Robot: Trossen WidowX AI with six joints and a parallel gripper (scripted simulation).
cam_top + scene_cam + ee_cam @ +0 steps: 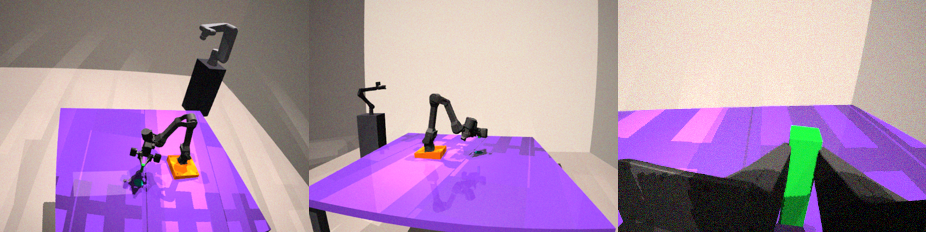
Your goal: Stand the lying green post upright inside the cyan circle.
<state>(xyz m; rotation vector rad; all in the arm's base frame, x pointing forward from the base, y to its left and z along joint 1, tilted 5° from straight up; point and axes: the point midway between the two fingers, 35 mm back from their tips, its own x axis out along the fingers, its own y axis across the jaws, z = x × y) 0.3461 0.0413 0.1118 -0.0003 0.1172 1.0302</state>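
Note:
The green post is held roughly upright, in the air above the table. In the wrist view its top end rises between the fingers; its lower end shows just above the frame's bottom. My gripper is shut on it, pointing downward at a slant. The cyan circle lies flat on the table below the gripper, mostly in the arm's dark shadow. In the top view it shows just below the post; how exactly the post lines up over it I cannot tell.
The arm stands on an orange base on the purple table, beside the circle. A pale translucent rectangle lies by the circle. A black pedestal with another arm stands beyond the table. Shadows stripe the table.

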